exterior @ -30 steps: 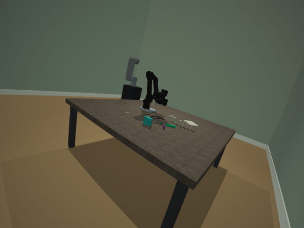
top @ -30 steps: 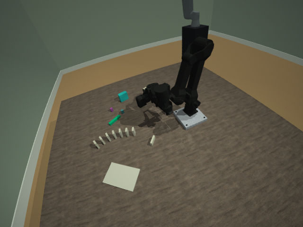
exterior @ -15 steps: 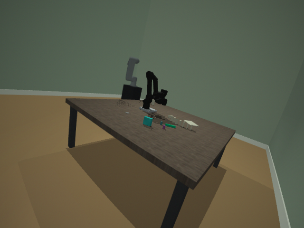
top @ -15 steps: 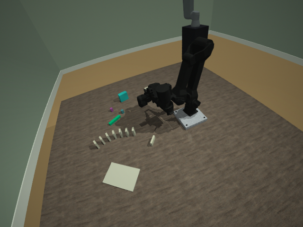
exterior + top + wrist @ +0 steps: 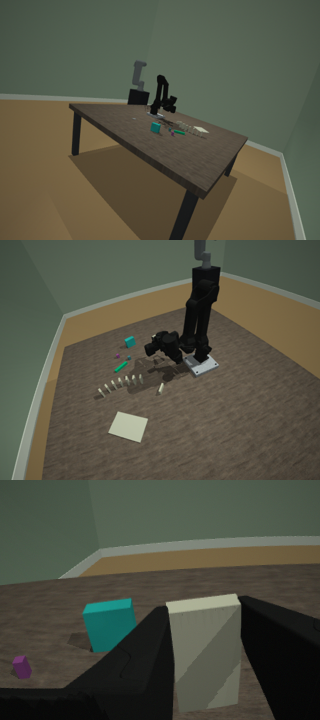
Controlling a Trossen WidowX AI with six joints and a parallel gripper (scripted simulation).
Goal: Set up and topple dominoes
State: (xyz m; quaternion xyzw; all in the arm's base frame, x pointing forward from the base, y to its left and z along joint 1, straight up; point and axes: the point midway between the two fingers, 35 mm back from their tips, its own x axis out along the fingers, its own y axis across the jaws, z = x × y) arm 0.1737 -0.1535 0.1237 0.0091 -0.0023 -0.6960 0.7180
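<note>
Cream dominoes (image 5: 120,381), teal cube (image 5: 130,341), green bar (image 5: 120,366), purple block (image 5: 117,355), black hand (image 5: 200,667)

Dim, even light from above throws a blotchy shadow of the black jointed robot arm (image 5: 199,317) across the dark wood-grain table (image 5: 232,407) at centre frame; edges bow, detail soft.

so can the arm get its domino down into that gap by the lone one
Probably yes: the gripper holds a domino, and the gap between the row's end and the lone domino lies open near the base.
</note>
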